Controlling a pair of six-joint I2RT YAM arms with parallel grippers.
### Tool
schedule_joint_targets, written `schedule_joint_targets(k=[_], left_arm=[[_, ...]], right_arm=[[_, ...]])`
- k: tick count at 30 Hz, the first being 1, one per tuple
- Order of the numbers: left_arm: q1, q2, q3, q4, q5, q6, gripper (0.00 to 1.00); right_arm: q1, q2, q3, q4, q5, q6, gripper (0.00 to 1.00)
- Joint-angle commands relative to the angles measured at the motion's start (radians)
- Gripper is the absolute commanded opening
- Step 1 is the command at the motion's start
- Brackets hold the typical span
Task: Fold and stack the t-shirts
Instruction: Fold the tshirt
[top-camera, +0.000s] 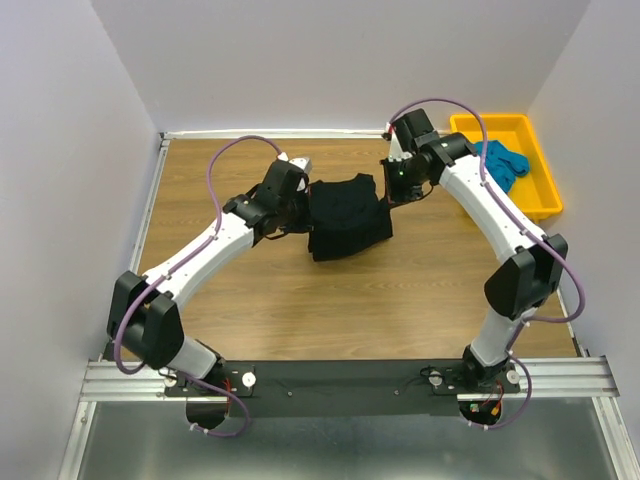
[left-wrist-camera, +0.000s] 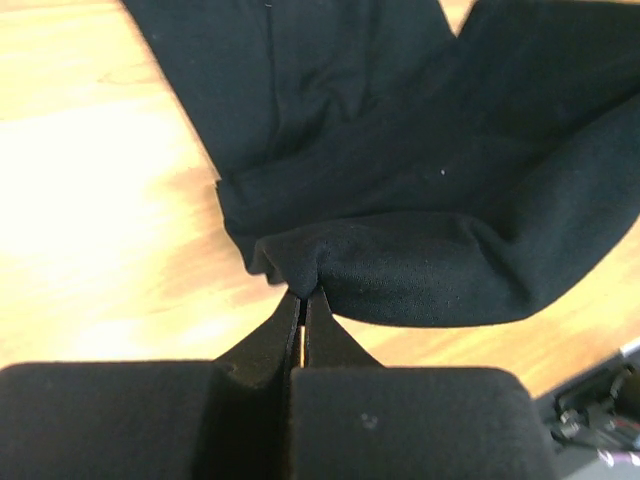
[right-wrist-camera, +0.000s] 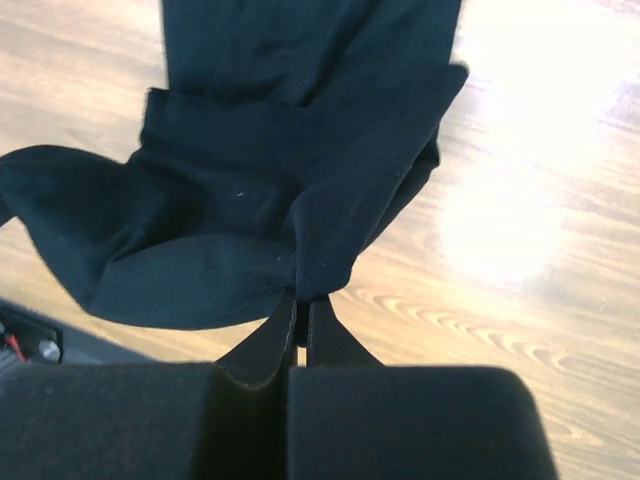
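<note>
The black t-shirt (top-camera: 345, 218) lies bunched and partly folded at the middle of the wooden table, its near edge lifted between both arms. My left gripper (top-camera: 300, 200) is shut on the shirt's left edge; in the left wrist view the fingertips (left-wrist-camera: 303, 297) pinch a fold of black cloth (left-wrist-camera: 400, 200). My right gripper (top-camera: 385, 190) is shut on the shirt's right edge, and its fingertips (right-wrist-camera: 303, 298) pinch black cloth (right-wrist-camera: 270, 200) too. The teal-blue t-shirt (top-camera: 502, 162) lies crumpled in the yellow tray.
The yellow plastic tray (top-camera: 530, 130) stands at the table's far right corner. White walls close in the table at the left, back and right. The arms' mounting rail (top-camera: 340, 380) runs along the near edge.
</note>
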Motion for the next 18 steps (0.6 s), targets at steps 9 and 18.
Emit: schedule_joint_targets(k=[9, 18], left_arm=[[0.121, 0.173, 0.064, 0.160, -0.018, 0.090, 0.00], [0.193, 0.375, 0.180, 0.251, 0.031, 0.140, 0.00]], right_arm=[[-0.100, 0.182, 0.024, 0.144, -0.004, 0.000, 0.00], [-0.168, 0.385, 0.138, 0.199, -0.062, 0.003, 0.00]])
